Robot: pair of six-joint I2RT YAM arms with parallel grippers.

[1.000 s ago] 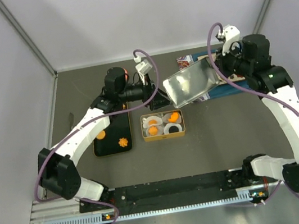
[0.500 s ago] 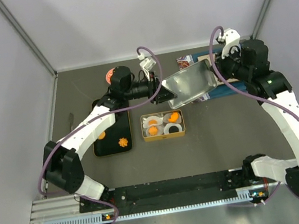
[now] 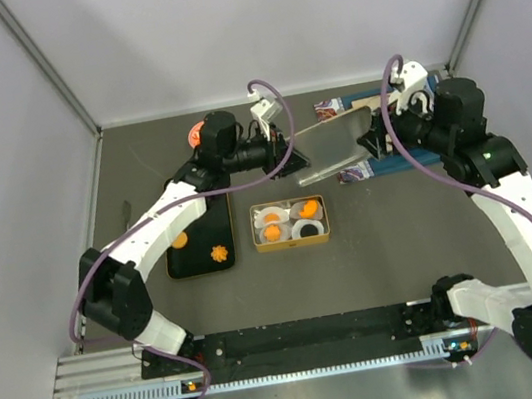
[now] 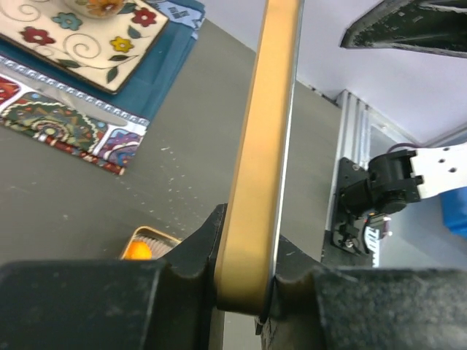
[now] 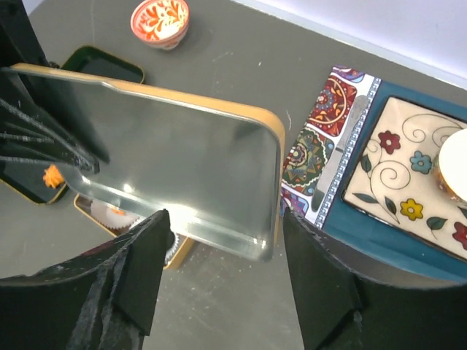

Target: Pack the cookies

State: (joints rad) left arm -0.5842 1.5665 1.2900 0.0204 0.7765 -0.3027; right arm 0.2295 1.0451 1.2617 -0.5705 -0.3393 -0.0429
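The left gripper (image 3: 292, 158) is clamped tight on one short edge of the rectangular gold-rimmed tin lid (image 3: 333, 143), fingers pinching the rim from both sides in the left wrist view. The lid is held up in the air, tilted, w/ its shiny silver inside facing up & toward the arms, just behind the open gold rectangular tin (image 3: 293, 245). The right gripper (image 5: 222, 233) is at the lid's opposite end w/ its jaws standing wide apart. The lid's near corner sits btwn the fingers, but no pad is seen pressing on it, so there is no grip on that side. The small flat orange cookies (image 3: 273, 231) are in 2 places. At least two sit in white paper cups (image 3: 306, 228) inside the tin. Two more lie on the black rectangular tray (image 3: 200, 261) just left of the tin, one round & one flower-shaped. A small red patterned bowl (image 3: 197, 132) stands behind the tray. A floral ceramic plate (image 5: 408, 168) on a blue patterned mat (image 5: 321, 138) lies at the far right, under the right arm.
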